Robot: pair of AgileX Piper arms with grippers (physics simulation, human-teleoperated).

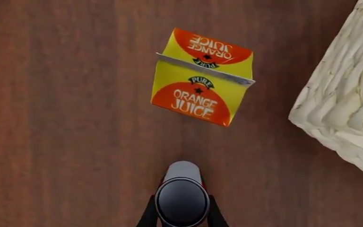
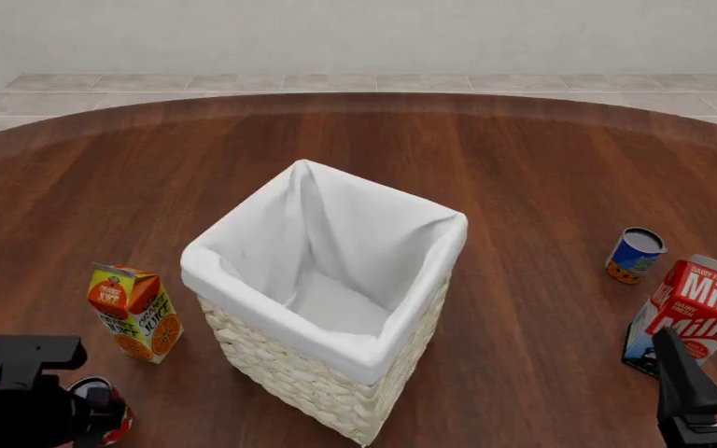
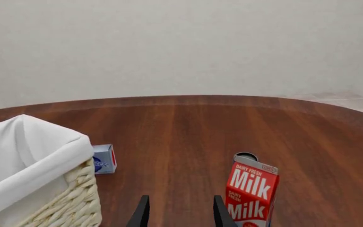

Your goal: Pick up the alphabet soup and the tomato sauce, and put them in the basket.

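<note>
The tomato sauce can [image 1: 181,189], red with a silver top, sits between the fingers of my left gripper [image 1: 181,216], which press on both its sides. In the front view this can [image 2: 116,427] shows at the near left corner, half hidden by the left gripper [image 2: 85,411]. The alphabet soup can [image 2: 635,255], blue and orange, stands far right on the table; only its top [image 3: 246,156] peeks out behind the milk in the right wrist view. The basket [image 2: 333,373] stands in the middle. My right gripper [image 3: 180,213] is open and empty, near the front right edge [image 2: 713,364].
An orange juice carton [image 2: 134,313] stands left of the basket, just ahead of the left gripper [image 1: 200,78]. A red milk carton [image 2: 695,313] stands close by the right gripper [image 3: 251,196]. A small blue-and-white box [image 3: 104,159] lies behind the basket's wicker wall [image 3: 74,198].
</note>
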